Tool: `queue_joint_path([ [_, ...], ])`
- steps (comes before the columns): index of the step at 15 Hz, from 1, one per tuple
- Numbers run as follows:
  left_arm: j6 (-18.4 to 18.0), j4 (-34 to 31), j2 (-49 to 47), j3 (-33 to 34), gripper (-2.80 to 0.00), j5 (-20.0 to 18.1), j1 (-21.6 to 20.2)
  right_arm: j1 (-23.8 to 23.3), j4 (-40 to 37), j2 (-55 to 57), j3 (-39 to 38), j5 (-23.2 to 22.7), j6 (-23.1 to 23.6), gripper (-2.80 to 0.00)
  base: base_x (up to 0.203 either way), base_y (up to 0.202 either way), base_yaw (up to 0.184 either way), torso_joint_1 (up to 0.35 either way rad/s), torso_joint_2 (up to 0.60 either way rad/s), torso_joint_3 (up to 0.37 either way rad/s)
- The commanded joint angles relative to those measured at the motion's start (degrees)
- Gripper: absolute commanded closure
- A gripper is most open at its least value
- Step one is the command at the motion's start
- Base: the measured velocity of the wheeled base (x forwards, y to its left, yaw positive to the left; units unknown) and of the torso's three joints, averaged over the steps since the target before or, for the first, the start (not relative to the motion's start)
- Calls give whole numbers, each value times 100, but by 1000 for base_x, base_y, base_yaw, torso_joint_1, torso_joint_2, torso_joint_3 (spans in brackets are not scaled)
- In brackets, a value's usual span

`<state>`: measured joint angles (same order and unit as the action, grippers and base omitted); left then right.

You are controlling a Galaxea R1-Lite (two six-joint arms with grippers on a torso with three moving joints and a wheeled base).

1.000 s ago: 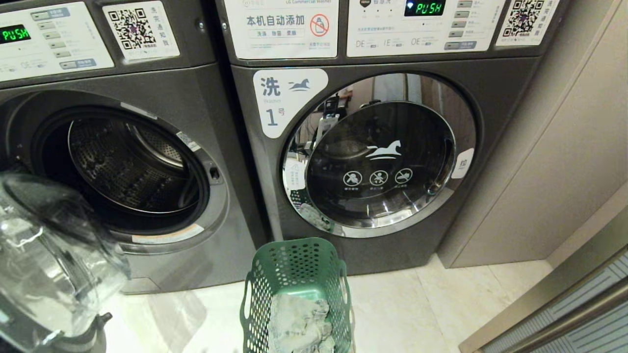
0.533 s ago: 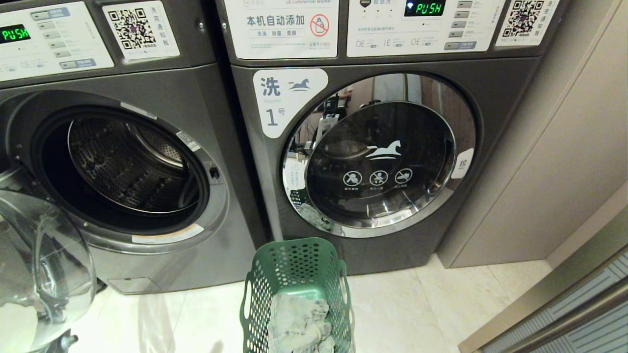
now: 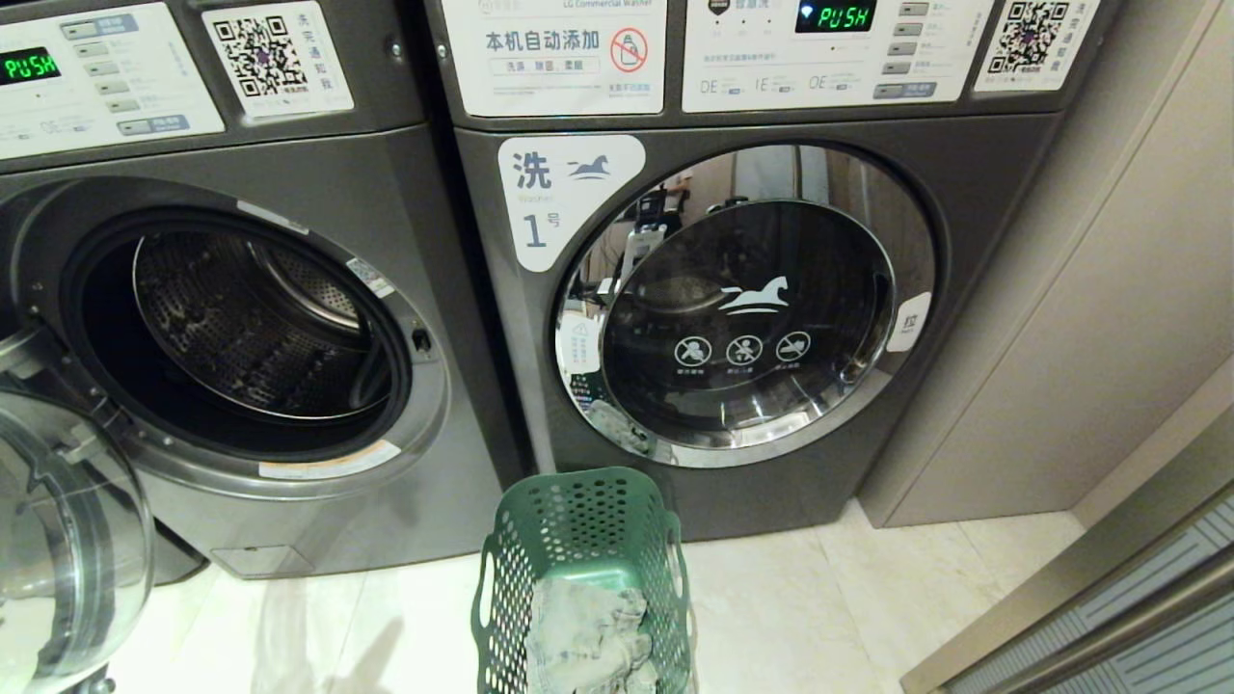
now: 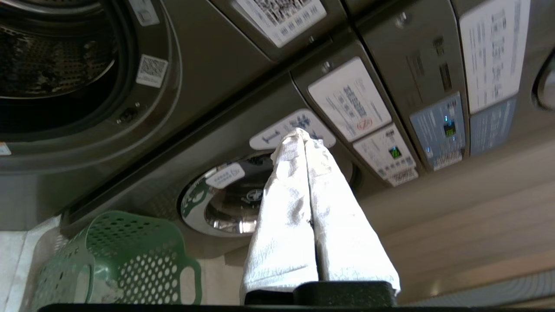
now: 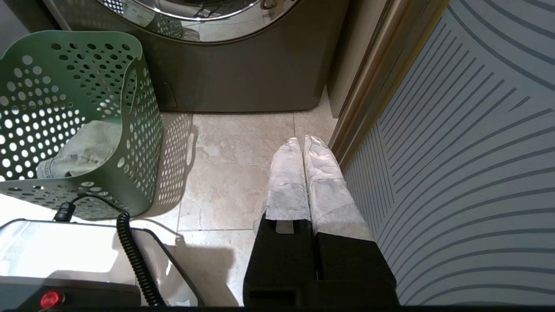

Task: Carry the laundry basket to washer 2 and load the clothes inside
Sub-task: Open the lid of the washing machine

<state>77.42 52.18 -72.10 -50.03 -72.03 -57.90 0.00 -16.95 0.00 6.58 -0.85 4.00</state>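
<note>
The green laundry basket (image 3: 578, 540) stands on the floor before the washers, with the grey-beige clothes (image 3: 588, 636) lying in it. The washer on the left (image 3: 251, 318) has its drum exposed and its glass door (image 3: 58, 540) swung out to the left; no number label shows on it, so I cannot confirm it is washer 2. My left gripper (image 4: 301, 132) is shut and empty, in the air beside the basket (image 4: 125, 251), outside the head view. My right gripper (image 5: 303, 139) hangs shut and empty over the floor, to the right of the basket (image 5: 86, 86) and clothes (image 5: 82, 151).
The washer labelled 1 (image 3: 752, 318) stands to the right with its door closed. A beige wall panel (image 3: 1060, 337) and a striped panel (image 5: 455, 173) close off the right side. My base with a coiled cable (image 5: 134, 255) is beside the basket.
The left washer's glass door has swung further out to the left, uncovering more of the opening. The basket and clothes have not moved.
</note>
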Motion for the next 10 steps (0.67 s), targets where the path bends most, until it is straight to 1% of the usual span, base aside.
queue_joint_path([
  [1, 205, -163, -487, -314, 0, 178, 231, 0, -10, 9, 1, -3, 5, 0, 0, 0, 0, 0, 0, 0],
  [2, 408, -501, -555, -459, 0, 594, 399, 0, -1, 9, 1, -3, 5, 0, 0, 0, 0, 0, 0, 0],
  [3, 445, -710, -609, -540, 0, 1084, 640, 0, -10, 9, 1, -3, 10, 0, 0, 0, 0, 0, 0, 0],
  [4, 220, -743, -644, -552, 0, 1394, 808, 0, -10, 9, 1, -3, 5, 0, 0, 0, 0, 0, 0, 0],
  [5, -466, -715, -671, -534, 0, 1446, 819, 0, -10, 9, 1, -3, 5, 0, 0, 0, 0, 0, 0, 0],
  [7, -2597, -743, -734, -419, 0, 1491, 822, 0, -10, 9, 1, -3, 5, 0, 0, 0, 0, 0, 0, 0],
  [8, -3800, -766, -793, -316, 0, 1537, 818, 0, -10, 9, 1, -3, 5, 0, 0, 0, 0, 0, 0, 0],
  [10, -6112, -779, -1001, -222, 0, 1765, 810, 0, -10, 9, 1, -3, 5, 0, 0, 0, 0, 0, 0, 0],
])
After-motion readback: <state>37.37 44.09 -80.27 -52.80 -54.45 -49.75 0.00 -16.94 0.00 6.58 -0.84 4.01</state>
